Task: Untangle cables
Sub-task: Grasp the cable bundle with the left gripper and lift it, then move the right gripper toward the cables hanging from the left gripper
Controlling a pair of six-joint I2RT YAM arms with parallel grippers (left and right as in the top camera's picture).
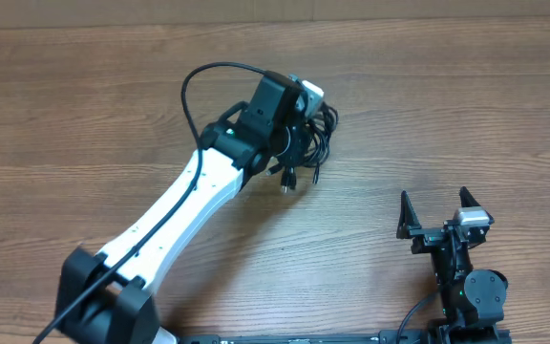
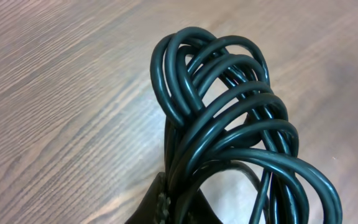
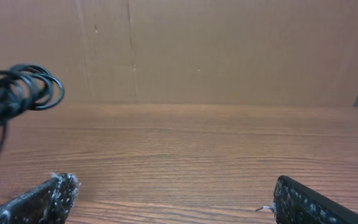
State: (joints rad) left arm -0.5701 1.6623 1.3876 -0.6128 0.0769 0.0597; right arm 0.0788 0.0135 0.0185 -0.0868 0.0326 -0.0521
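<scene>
Overhead and two wrist views of the bench point(image 1: 84, 96), a wood-grain top carrying both arms. The left arm point(image 1: 175, 205) reaches diagonally from the near edge toward the middle of the bench, a little closer to the far edge than the near one. The left gripper point(image 1: 304, 124) is clenched on the cables point(image 1: 321, 132). In the left wrist view its dark fingertips point(image 2: 165, 204) pinch the base of the bundle at the bottom of the frame. The cables point(image 2: 229, 124) rise from there as a tight coil of many glossy black loops, overlapping one another and fanning out to the right. In the overhead view the coil shows just right of the gripper head, and a loose end with a small plug point(image 1: 289, 182) trails toward the near edge. In the right wrist view the cables point(image 3: 23, 90) appear at the left against the wall beyond the far edge, with one strand dropping down. The right gripper point(image 1: 437, 215) sits near the near right corner, well apart from the bundle. Its jaws are spread wide and hold nothing, one finger at each lower corner of the right wrist view point(image 3: 179, 205).
</scene>
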